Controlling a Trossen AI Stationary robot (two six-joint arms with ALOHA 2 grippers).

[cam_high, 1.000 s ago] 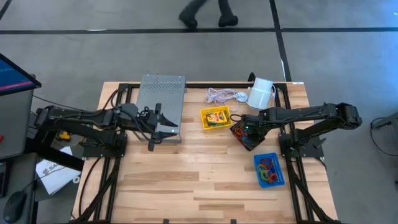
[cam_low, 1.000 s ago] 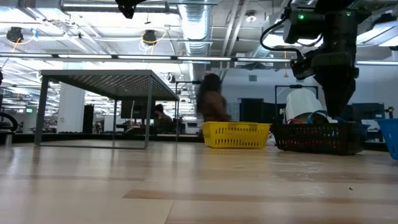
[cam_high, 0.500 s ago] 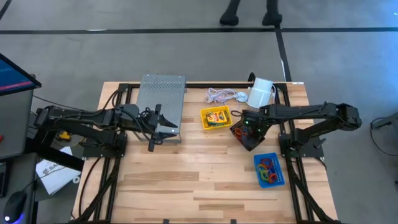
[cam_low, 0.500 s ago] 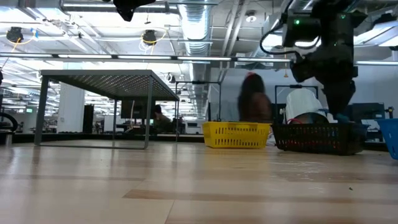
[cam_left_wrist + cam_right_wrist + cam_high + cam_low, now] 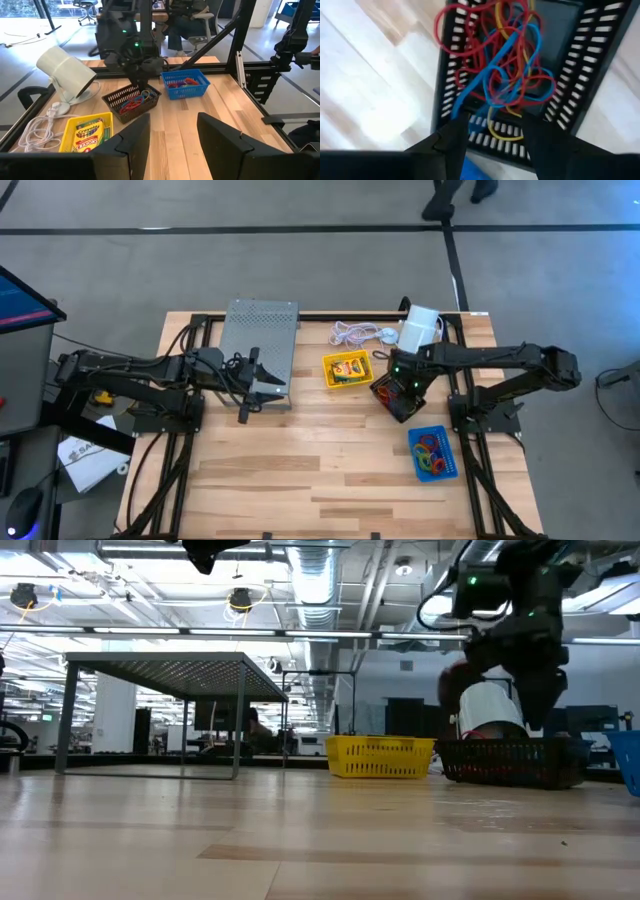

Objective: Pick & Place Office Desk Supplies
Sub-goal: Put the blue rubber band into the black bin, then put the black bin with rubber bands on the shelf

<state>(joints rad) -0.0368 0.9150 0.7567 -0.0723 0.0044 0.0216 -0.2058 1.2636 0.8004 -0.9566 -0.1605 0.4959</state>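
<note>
A black mesh tray [image 5: 393, 396] holding a tangle of red, blue and yellow rubber bands [image 5: 505, 65] stands right of centre. My right gripper [image 5: 495, 129] hangs over it, pointing steeply down, open, with its fingers just above the bands near one end wall. It also shows in the high view [image 5: 399, 383]. A yellow tray [image 5: 346, 369] with a crayon box lies left of the black one. A blue tray [image 5: 433, 452] with more bands sits nearer the front. My left gripper [image 5: 172, 145] waits open and empty at the table's left [image 5: 250, 388].
A grey perforated stand [image 5: 259, 335] is at the back left, beside my left arm. A coiled white cord [image 5: 355, 333] and a white cylinder [image 5: 420, 328] lie at the far edge behind the trays. Bare wood [image 5: 300, 470] fills the near half. A person walks past beyond the table.
My right gripper has turned and tipped a little above the black tray, its tip swinging slightly toward the table's left. A person has walked from left to right behind the table.
</note>
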